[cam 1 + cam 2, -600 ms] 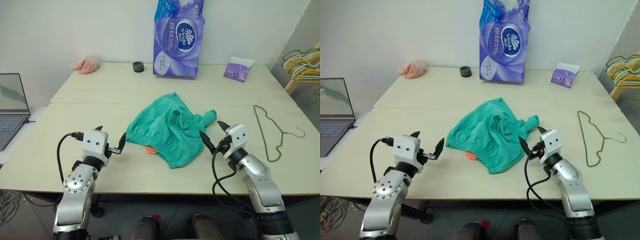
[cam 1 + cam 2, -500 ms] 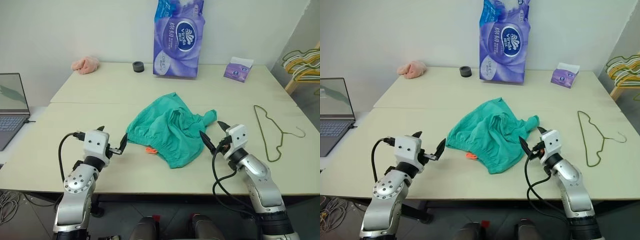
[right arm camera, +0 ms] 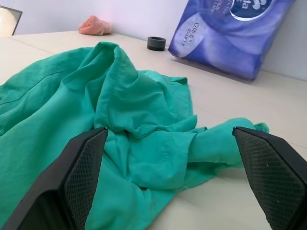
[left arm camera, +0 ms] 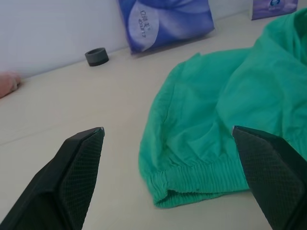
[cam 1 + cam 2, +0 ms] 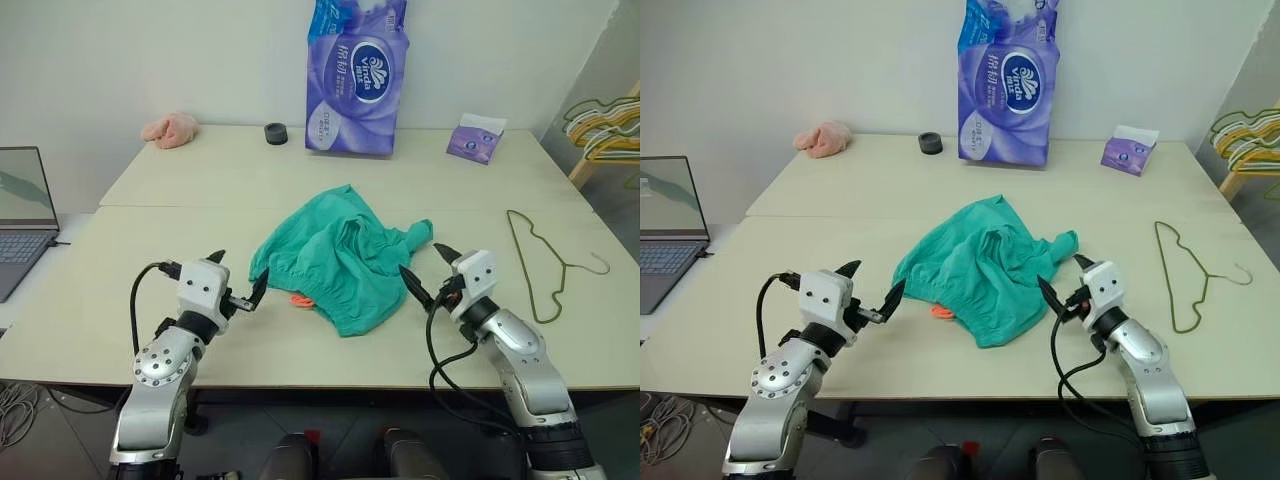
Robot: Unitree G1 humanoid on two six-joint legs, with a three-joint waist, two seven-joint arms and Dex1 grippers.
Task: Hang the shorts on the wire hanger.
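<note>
The teal-green soft fabric shorts [image 5: 341,258] are lying crumpled mid-bench, well apart from the thin olive wire hanger [image 5: 545,263], while the left pincer [image 5: 239,280] and right pincer [image 5: 429,269] are flanking them, both released, so each should pinch the gathered waistband.

Both arms are built alike: rounded silver-grey metal segments with round joint caps ringed by small dark screws, then a black collar, then a boxy white wrist block with small dark holes on its face. A black cable loops from each white block back along the arm. The left claw [image 5: 238,284] and the right claw [image 5: 426,268] each carry two black, pointed, wedge-shaped fingers [image 4: 79,165]; in the wrist views their inner faces show a fine mesh texture.
</note>
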